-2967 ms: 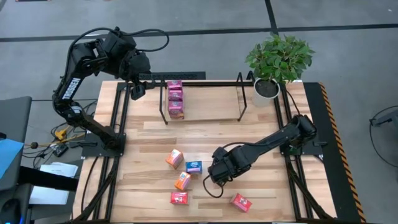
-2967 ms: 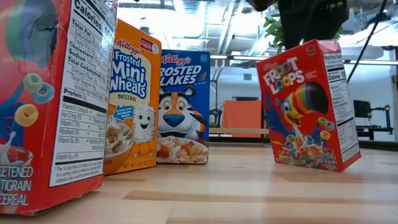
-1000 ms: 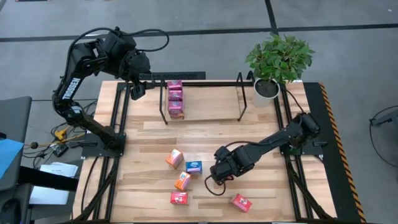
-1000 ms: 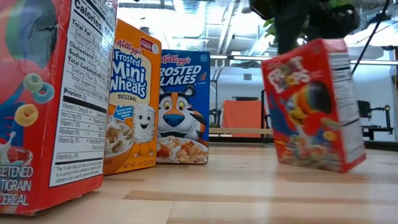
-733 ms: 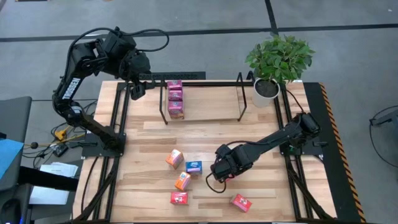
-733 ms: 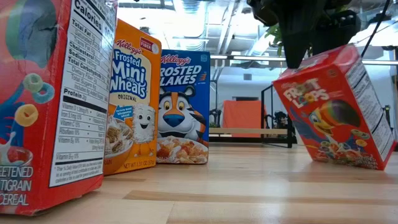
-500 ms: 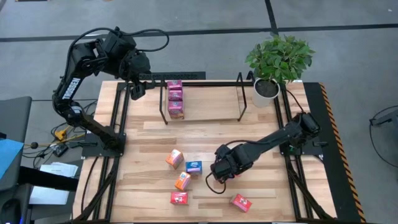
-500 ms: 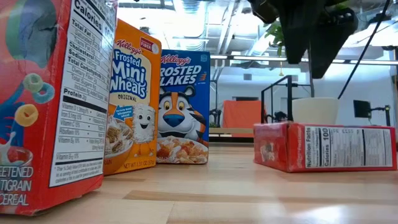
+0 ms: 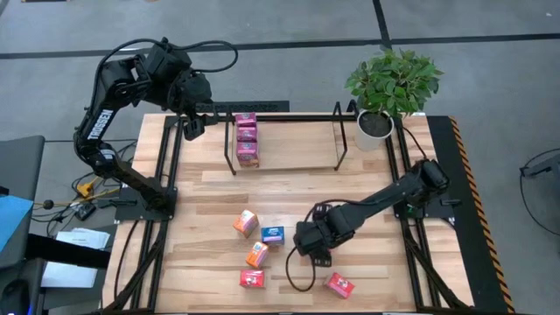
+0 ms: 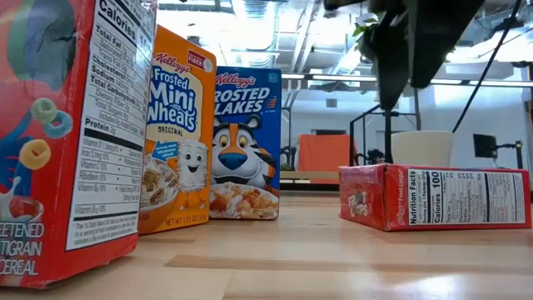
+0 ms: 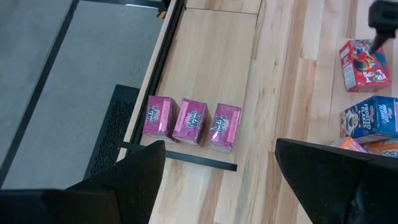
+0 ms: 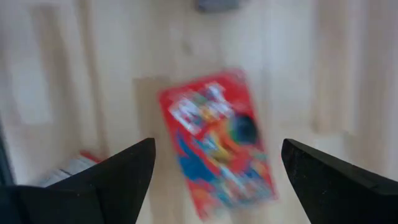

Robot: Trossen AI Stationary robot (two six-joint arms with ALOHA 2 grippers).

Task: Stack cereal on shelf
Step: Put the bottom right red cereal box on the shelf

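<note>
The right hand (image 9: 316, 255) hung over the front of the tabletop (image 9: 367, 188), fingers spread wide and holding nothing. Below it a red box (image 12: 217, 142) lay flat on its back, apart from the fingers. Five more boxes stood nearby: orange (image 9: 246, 223), blue (image 9: 273, 234), another orange (image 9: 256, 255) and two red (image 9: 252, 278). Three pink boxes (image 9: 248, 139) sat in a row inside the shelf (image 9: 286, 117). The left hand (image 9: 192, 128) waited beside the shelf's left end, fingers also spread.

One camera looks straight down on the whole table (image 9: 210, 197). Another sits at tabletop level, close in front of the cereal boxes (image 10: 179, 133). Both wrist cameras look down at those boxes.
</note>
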